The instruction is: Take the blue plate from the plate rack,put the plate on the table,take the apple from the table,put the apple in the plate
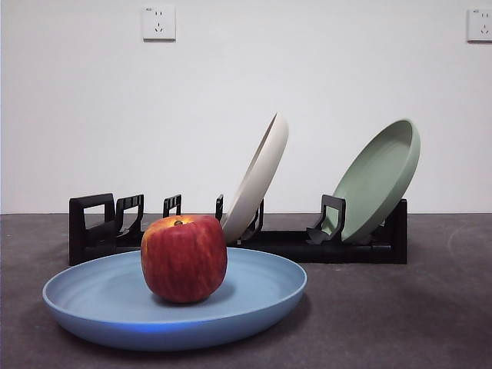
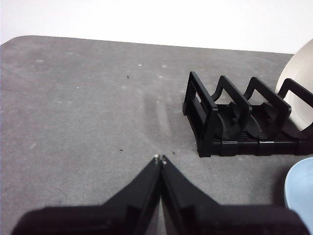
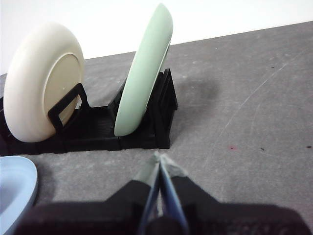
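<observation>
Blue plate (image 1: 92, 296) on table (image 1: 430, 307) holds the apple (image 1: 184, 257).

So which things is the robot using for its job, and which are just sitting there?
For the job:
blue plate
apple
plate rack
table

Just sitting there:
cream-white plate in the rack
sage-green plate in the rack
wall sockets

red yellow-streaked apple (image 1: 184, 258), light-blue plate (image 1: 108, 296), black rack (image 1: 92, 227)
</observation>
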